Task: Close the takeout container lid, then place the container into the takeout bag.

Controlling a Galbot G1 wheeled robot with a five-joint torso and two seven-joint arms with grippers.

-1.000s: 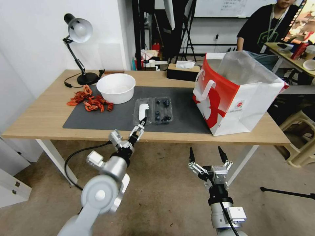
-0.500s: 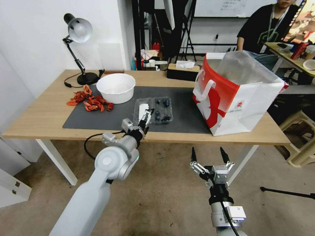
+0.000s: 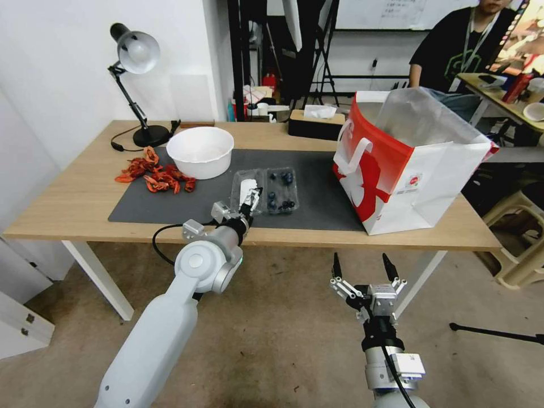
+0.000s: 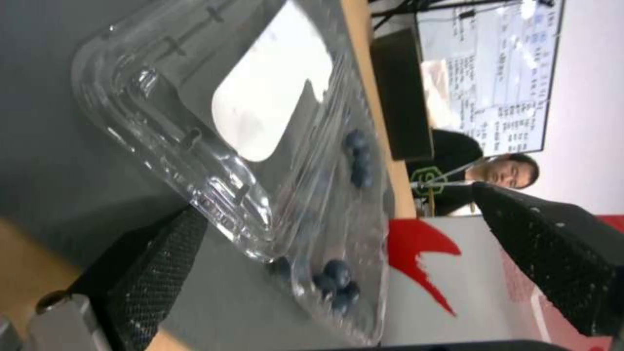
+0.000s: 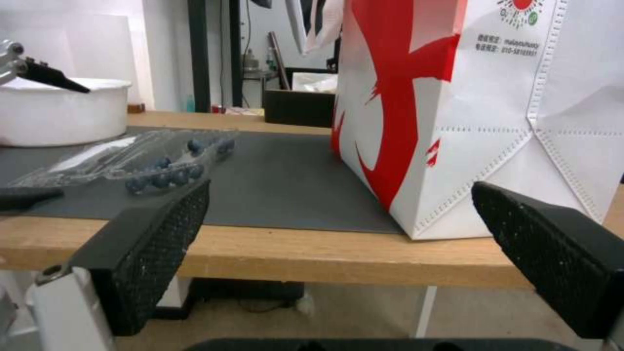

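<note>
Here the left pincer (image 3: 251,199), jaws wide, straddles the near edge of the takeout container's (image 3: 265,191) flat-lying lid (image 3: 247,190); the right pincer (image 3: 363,267) hangs wide in front of the desk (image 3: 73,198).

Left claw (image 3: 250,199) reaches forward, spread wide; right claw (image 3: 364,267) hangs low, spread.

The left gripper (image 3: 250,199) covers the near corner of the clear plastic hinged lid with its long white label (image 3: 247,189), so can't tell if it's touching. The big red-and-white paper takeout bag (image 5: 468,102) beyond the right gripper's (image 5: 338,243) fingers gets cropped.
</note>
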